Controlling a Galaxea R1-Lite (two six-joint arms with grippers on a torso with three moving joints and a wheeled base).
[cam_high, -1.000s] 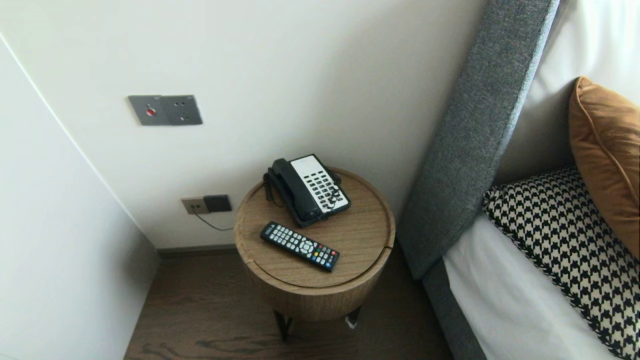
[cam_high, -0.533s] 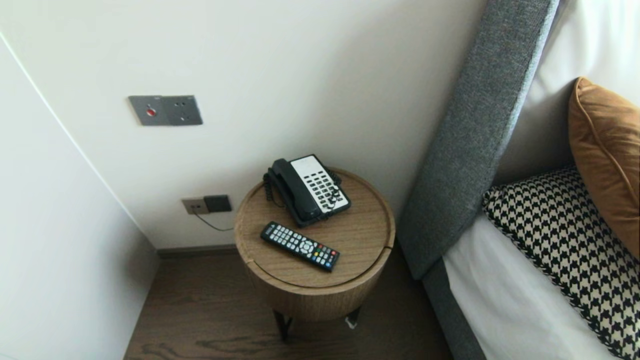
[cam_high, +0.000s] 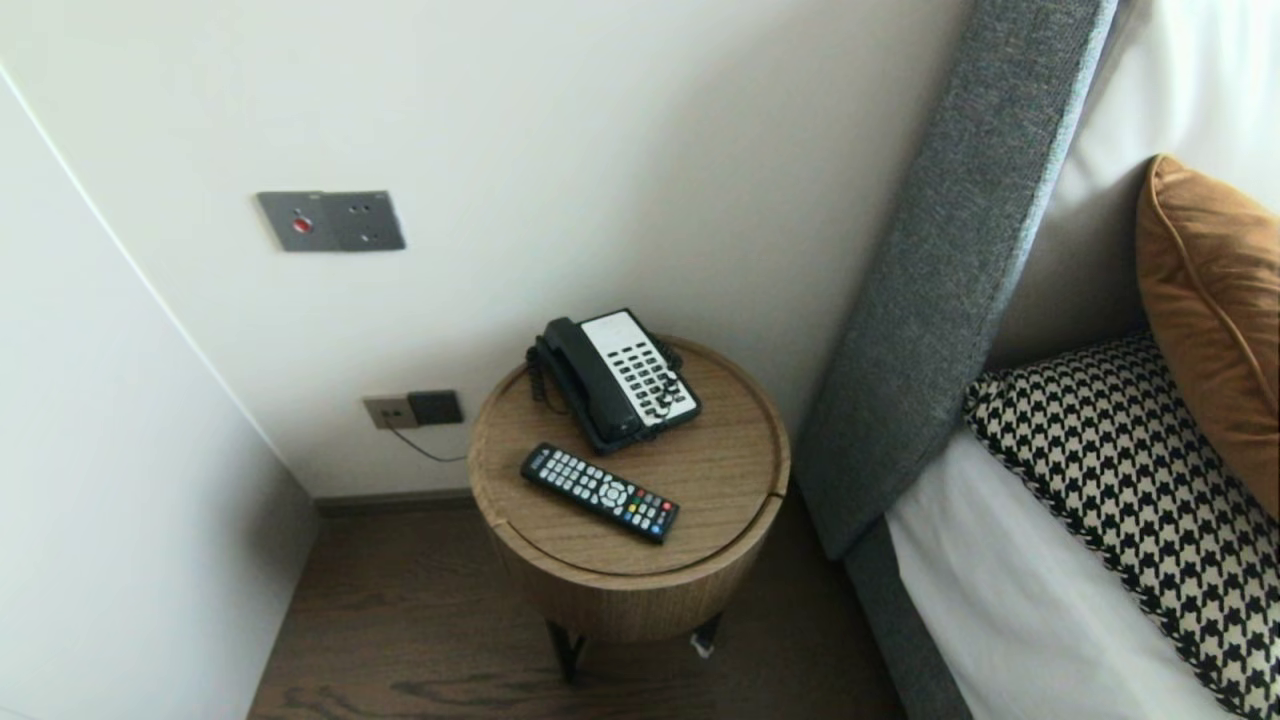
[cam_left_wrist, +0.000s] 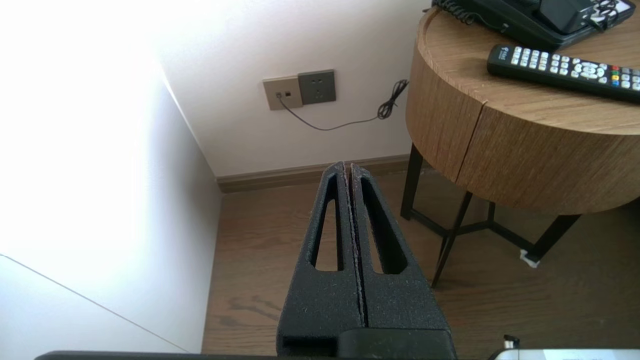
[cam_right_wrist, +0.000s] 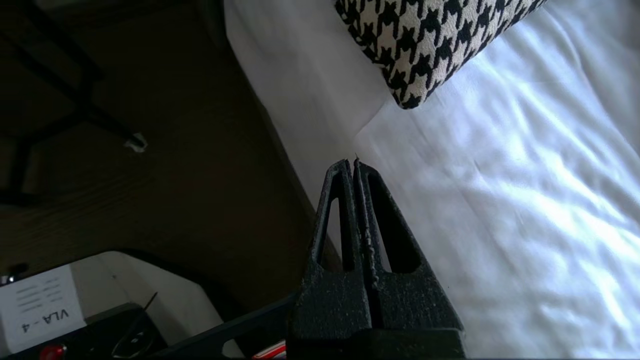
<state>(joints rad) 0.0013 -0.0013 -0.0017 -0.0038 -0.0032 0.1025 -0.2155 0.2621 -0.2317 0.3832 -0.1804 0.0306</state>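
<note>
Jaws of our left gripper (cam_left_wrist: 348, 167) are pressed together on nothing, well above the floor (cam_left_wrist: 260, 260) short of the table (cam_left_wrist: 500, 165). Our right gripper (cam_right_wrist: 351, 164), likewise closed and empty, hangs at the bed's edge over the sheet (cam_right_wrist: 500, 210), near the pillow (cam_right_wrist: 425, 40). The remote (cam_high: 600, 492) lies toward the table's front edge, the phone (cam_high: 615, 378) behind it; the left wrist view cuts both off
</note>
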